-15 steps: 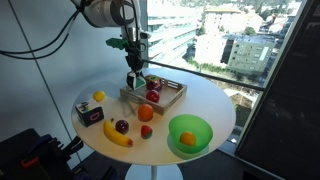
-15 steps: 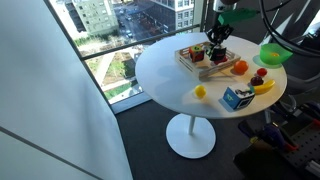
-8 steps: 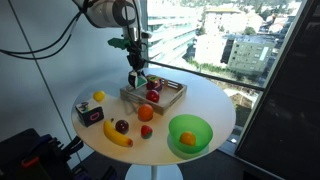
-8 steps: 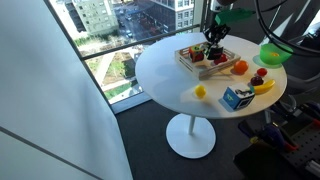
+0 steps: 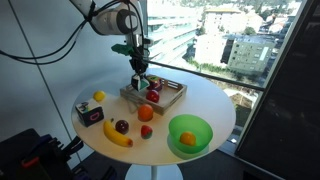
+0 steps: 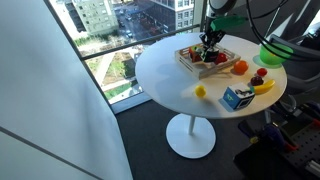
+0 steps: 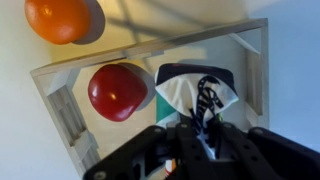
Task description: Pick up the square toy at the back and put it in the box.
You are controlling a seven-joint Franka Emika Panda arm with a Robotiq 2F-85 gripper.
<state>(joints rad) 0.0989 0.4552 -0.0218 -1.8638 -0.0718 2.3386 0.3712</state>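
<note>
The square toy (image 7: 195, 95), a whitish cube with a green side and black marks, sits between my fingers in the wrist view. My gripper (image 7: 200, 135) is shut on it and holds it above the box (image 7: 130, 58), a shallow wooden tray, next to a red apple (image 7: 118, 90). In both exterior views the gripper (image 5: 141, 75) (image 6: 211, 42) hangs low over the box (image 5: 172, 97) (image 6: 188, 62). The toy is held clear of the box floor.
On the round white table (image 5: 215, 105) stand a green bowl (image 5: 190, 133) holding an orange fruit, a dark cube (image 5: 90, 113), a yellow ball (image 5: 99, 97), a banana (image 5: 118, 138), a plum (image 5: 122, 126) and an orange-red fruit (image 5: 145, 113). Windows lie behind.
My gripper has moved with the square toy a little way over the box, and a little lower.
</note>
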